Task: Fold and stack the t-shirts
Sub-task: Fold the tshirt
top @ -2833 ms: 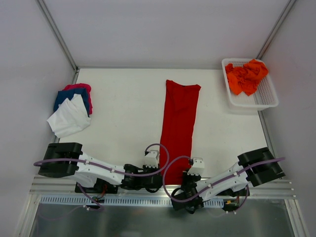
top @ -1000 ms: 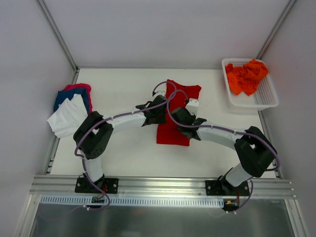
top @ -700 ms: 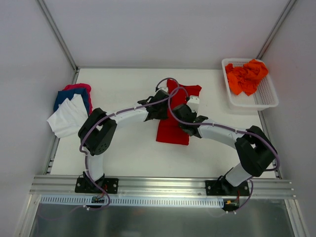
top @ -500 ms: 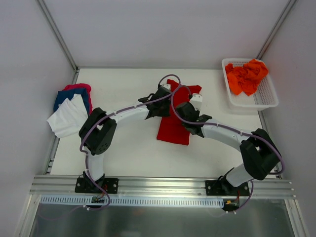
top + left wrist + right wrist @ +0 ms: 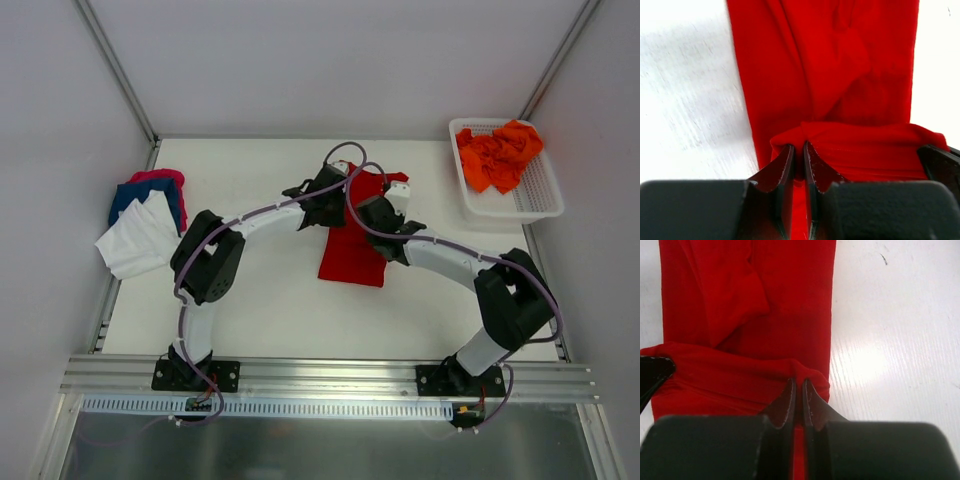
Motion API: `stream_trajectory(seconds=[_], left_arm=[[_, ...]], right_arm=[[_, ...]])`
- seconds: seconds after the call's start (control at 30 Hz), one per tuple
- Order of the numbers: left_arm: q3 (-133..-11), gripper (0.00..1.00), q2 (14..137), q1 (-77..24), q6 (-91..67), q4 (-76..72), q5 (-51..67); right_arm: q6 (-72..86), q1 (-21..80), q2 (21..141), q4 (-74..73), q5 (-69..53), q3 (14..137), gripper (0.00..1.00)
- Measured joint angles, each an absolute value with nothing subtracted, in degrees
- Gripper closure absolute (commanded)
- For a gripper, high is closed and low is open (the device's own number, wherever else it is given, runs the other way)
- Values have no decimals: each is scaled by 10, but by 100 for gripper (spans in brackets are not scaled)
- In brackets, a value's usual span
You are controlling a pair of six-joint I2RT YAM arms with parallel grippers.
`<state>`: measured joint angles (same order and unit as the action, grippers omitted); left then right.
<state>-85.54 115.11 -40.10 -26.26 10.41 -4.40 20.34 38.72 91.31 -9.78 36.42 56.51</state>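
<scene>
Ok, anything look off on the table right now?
Fold looks tidy: left end effector and right end effector each pinch the red t-shirt at its doubled-over edge. One oddity: the white t-shirt lies splayed, not squared, a corner overhanging the left edge of the table.

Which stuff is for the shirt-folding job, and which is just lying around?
For the job: red t-shirt, pinched by left gripper and right gripper; orange t-shirts; white t-shirt; blue t-shirt; pink t-shirt.
Just there: white basket holding the orange ones; table.
</scene>
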Motion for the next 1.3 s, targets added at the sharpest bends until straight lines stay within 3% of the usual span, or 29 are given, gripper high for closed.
stream_trajectory(seconds=[0.07, 0.1, 0.13, 0.17, 0.2, 0.33, 0.37, 0.5, 0.6, 0.7, 0.73, 0.77, 0.8, 0.83, 0.87, 0.9, 1.1, 1.3], left_arm=[[-861, 98, 1155, -396, -262, 105, -44], [-865, 86, 1158, -393, -261, 105, -44], [-868, 65, 1161, -392, -260, 106, -47], [-872, 39, 1164, -390, -256, 107, -52], [-876, 1, 1168, -388, -251, 111, -63], [-904, 1, 1186, -377, -241, 123, -108], [-916, 1, 1190, -376, -237, 127, -118], [-956, 1, 1194, -370, -226, 132, -151], [-959, 2, 1176, -371, -223, 128, -152], [-908, 22, 1119, -372, -234, 125, -137], [-884, 40, 1093, -375, -238, 128, -135], [-859, 51, 1067, -379, -245, 128, -133], [-834, 62, 1040, -384, -251, 127, -134], [-810, 83, 1017, -392, -256, 128, -136], [-788, 95, 996, -402, -263, 126, -137], [-771, 100, 981, -416, -270, 128, -137], [-715, 100, 981, -481, -296, 130, -130], [-707, 100, 1022, -483, -318, 125, -118]], right_arm=[[203, 383, 931, -97, 361, 577, 97], [202, 380, 941, -97, 357, 585, 87], [201, 375, 954, -96, 355, 596, 68], [201, 370, 966, -97, 352, 608, 31], [196, 363, 980, -101, 353, 621, 26], [171, 336, 1015, -112, 367, 655, 7], [165, 330, 1019, -116, 372, 662, 6], [135, 312, 1015, -137, 387, 706, 8], [119, 310, 973, -136, 385, 702, 19], [112, 315, 882, -138, 369, 656, 55], [110, 320, 849, -140, 367, 641, 88], [110, 328, 817, -139, 366, 625, 96], [117, 338, 793, -139, 366, 611, 99], [121, 350, 768, -140, 365, 595, 100], [126, 362, 749, -138, 361, 580, 99], [130, 375, 737, -138, 355, 565, 100], [151, 394, 764, -133, 317, 485, 100], [160, 394, 836, -111, 282, 484, 100]])
